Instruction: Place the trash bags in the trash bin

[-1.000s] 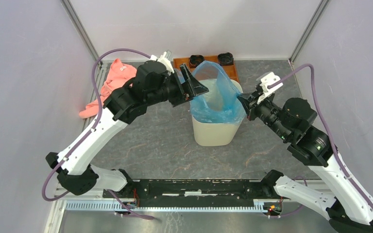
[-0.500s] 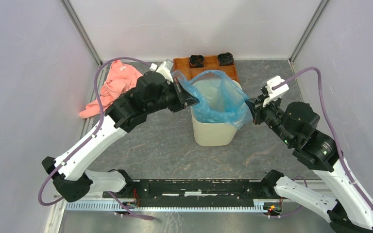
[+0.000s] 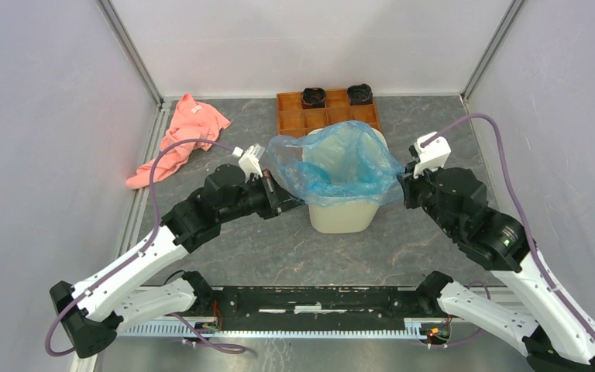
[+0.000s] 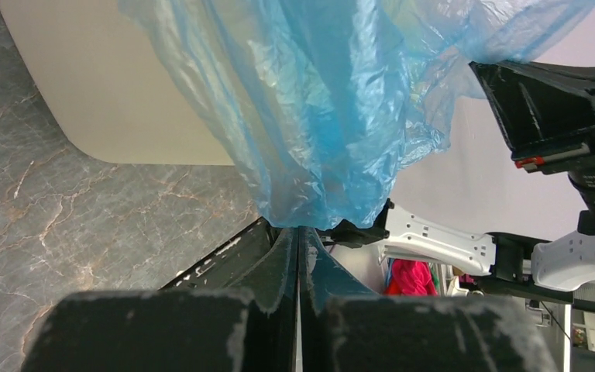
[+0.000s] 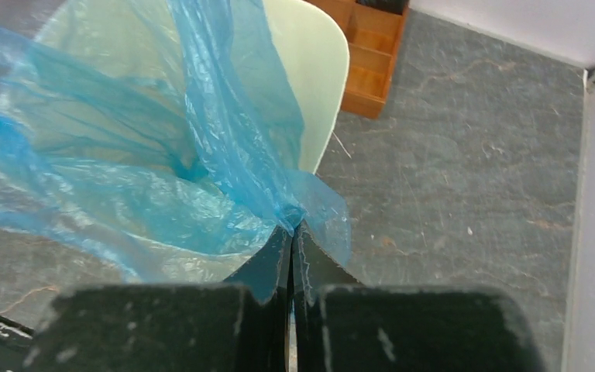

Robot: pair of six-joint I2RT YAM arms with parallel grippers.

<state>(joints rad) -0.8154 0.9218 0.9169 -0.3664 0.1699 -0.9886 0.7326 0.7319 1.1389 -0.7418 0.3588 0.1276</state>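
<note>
Finds the trash bag [image 3: 333, 159] spread open over the mouth of the trash bin [image 3: 341, 217], with light-blue film spilling past the rim on both sides. Places the bin upright near the middle of the grey table [image 3: 279, 248]. Sees the left gripper [image 4: 297, 240] pressed together on a bunched edge of the film, up beside the bin's left rim. Sees the right gripper [image 5: 292, 236] likewise pinching a fold of film, just off the bin's right rim. Cannot tell from above how deep the film hangs inside; seems to sag a little into the opening. Notes an orange-brown tray [image 3: 294, 120] just behind the bin, with two dark cups in its far compartments. Notes a salmon-pink cloth [image 3: 182, 136] crumpled at the far left, well apart from the bin.
</note>
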